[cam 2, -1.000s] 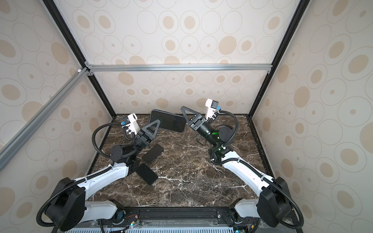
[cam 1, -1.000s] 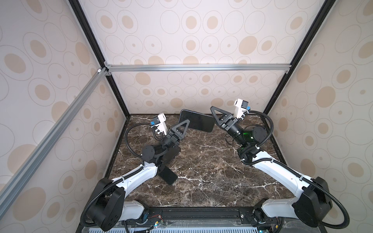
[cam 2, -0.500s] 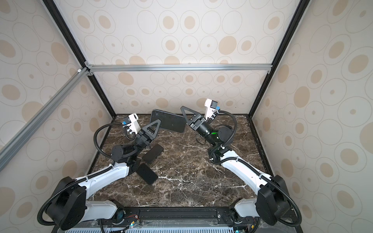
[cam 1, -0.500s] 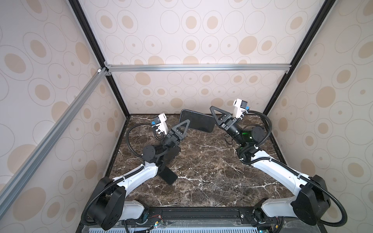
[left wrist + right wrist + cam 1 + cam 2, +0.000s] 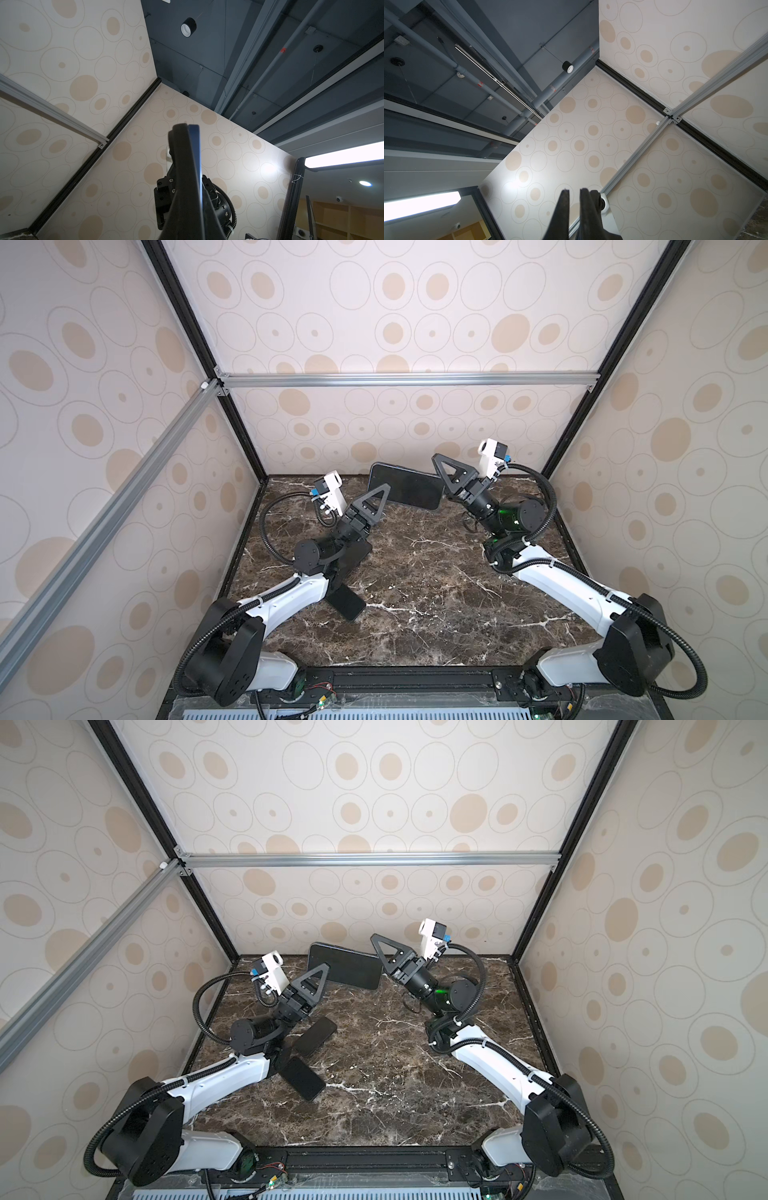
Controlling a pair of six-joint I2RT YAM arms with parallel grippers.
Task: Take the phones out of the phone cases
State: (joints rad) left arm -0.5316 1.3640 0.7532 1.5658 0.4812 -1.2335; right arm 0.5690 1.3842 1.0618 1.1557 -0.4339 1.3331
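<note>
The phone [image 5: 409, 491], a dark slab in its black phone case, hangs level in the air near the back wall in both top views [image 5: 349, 969]. My left gripper [image 5: 380, 492] is shut on its left end and my right gripper [image 5: 437, 462] is shut beside its right end. In the left wrist view the slab runs edge-on: the thick black phone case [image 5: 180, 158] lies against the phone's thin blue edge [image 5: 195, 158]. In the right wrist view my right gripper [image 5: 574, 192] shows its fingers a narrow slit apart at the tips.
Two other dark flat slabs lie on the marble table [image 5: 436, 605] under my left arm, one [image 5: 353, 558] by the wrist and one [image 5: 347, 602] nearer the front. Patterned walls close in the back and both sides.
My right gripper has closed a little further beside the phone's right end. The phone and my left gripper hold their place.
</note>
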